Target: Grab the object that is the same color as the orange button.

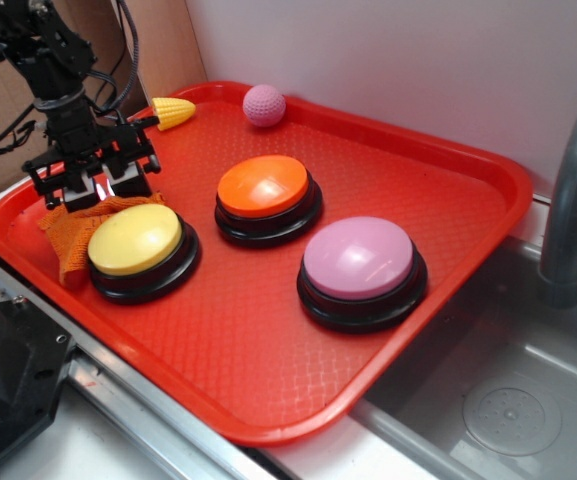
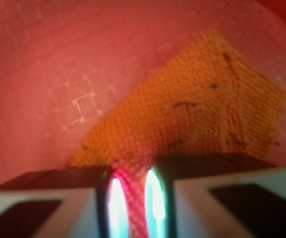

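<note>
Three buttons share the red tray (image 1: 448,300), the orange button (image 1: 265,188) among them, so its match is the orange cloth (image 1: 68,235). It lies bunched directly beneath the gripper (image 1: 98,188), whose fingers look nearly closed; whether they pinch fabric, I cannot tell.

Rumpled orange cloth (image 1: 68,238) beside yellow button; orange button (image 1: 266,190) mid-tray.
</note>
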{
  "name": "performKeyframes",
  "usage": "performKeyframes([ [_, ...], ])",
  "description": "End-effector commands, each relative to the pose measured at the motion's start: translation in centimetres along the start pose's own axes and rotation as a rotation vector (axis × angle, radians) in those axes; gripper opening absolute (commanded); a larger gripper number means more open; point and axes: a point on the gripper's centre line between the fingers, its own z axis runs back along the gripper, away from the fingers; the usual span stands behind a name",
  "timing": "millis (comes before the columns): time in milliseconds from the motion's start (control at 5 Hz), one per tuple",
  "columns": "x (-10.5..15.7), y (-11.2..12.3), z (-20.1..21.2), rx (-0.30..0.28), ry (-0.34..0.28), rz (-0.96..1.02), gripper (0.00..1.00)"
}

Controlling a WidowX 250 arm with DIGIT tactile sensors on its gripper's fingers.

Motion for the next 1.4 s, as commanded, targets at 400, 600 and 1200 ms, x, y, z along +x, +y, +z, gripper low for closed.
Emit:
performKeyframes([
  [400, 1.3, -3.2, 10.9, -0.069, 0.002, -0.548, 0.0],
  [600, -0.8, -4.5, 14.4, -0.147, -0.006, -0.744, 0.0],
  [1200, -6.2, -5.4, 16.3, -0.197, -0.004, -0.957, 0.0],
])
